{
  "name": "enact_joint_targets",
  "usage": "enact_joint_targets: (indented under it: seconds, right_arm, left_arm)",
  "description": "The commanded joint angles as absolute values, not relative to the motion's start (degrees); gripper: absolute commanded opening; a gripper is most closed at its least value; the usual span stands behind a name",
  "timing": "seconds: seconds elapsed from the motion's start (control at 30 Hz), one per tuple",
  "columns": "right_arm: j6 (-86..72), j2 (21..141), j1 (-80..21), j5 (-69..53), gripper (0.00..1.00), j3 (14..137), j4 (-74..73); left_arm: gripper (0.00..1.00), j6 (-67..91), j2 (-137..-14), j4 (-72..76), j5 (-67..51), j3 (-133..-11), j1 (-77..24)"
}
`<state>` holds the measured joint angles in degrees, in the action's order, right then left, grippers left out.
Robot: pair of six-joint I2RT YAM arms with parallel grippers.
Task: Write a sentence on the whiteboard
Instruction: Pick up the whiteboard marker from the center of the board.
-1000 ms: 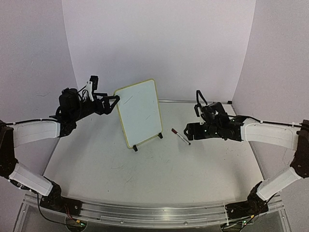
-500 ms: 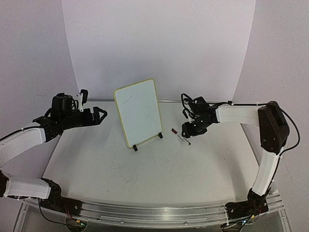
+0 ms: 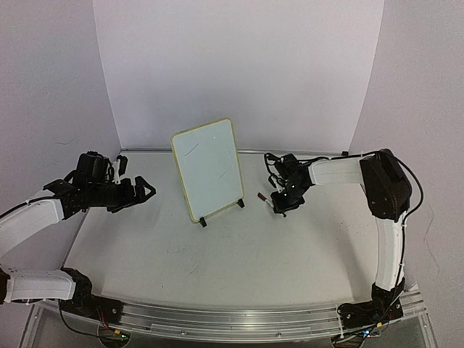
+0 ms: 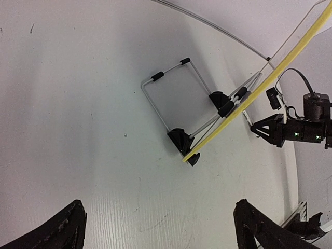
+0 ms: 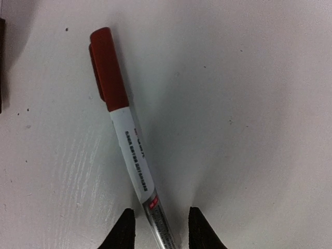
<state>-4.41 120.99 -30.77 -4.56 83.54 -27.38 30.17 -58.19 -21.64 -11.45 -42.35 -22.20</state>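
The whiteboard (image 3: 210, 170), white with a pale yellow frame, stands tilted on black feet at the table's middle back. Its face carries only a few faint strokes; no sentence shows on it. In the left wrist view I see its yellow edge (image 4: 249, 96) and wire stand (image 4: 171, 98) from behind. A red-capped white marker (image 5: 132, 150) lies flat on the table right of the board (image 3: 263, 197). My right gripper (image 5: 158, 215) points down over the marker's tail end (image 3: 279, 205), fingers straddling the barrel with small gaps. My left gripper (image 3: 143, 192) hovers wide open left of the board (image 4: 161, 207), holding nothing.
The table's back rail (image 3: 304, 152) runs behind the board and white walls close in on three sides. Bare tabletop (image 3: 217, 254) lies in front of the board. The right gripper (image 4: 290, 132) also shows beyond the board's edge in the left wrist view.
My left gripper pulled away from the board's left edge, back and lower. My right arm swung in over the marker and its jaws narrowed around the barrel.
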Motion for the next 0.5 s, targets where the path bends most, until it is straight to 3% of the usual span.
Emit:
enact_joint_targets:
  seconds: [0.0, 0.07, 0.1, 0.23, 0.47]
  right_arm:
    - [-3.4, 122.9, -30.6, -4.3, 0.15, 85.4, -28.6]
    - [-3.3, 123.0, -30.6, -4.1, 0.02, 84.9, -28.6]
    - [-3.5, 122.7, -30.6, -3.7, 0.00, 84.5, -28.6]
    - [-4.6, 117.3, -30.6, -2.8, 0.00, 80.7, -27.8]
    - [-6.0, 96.6, -33.6, -6.7, 0.00, 68.0, -24.8]
  left_arm:
    - [0.98, 31.5, -59.1, -23.8, -12.9, -42.7, -22.2]
    - [0.98, 32.0, -59.3, -23.1, -14.1, -42.1, -22.2]
    - [0.97, 32.4, -59.2, -22.7, -14.8, -41.8, -22.3]
    - [0.88, 34.2, -58.5, -19.5, -16.9, -39.6, -23.2]
    - [0.87, 36.3, -59.0, -15.1, -15.1, -38.3, -31.6]
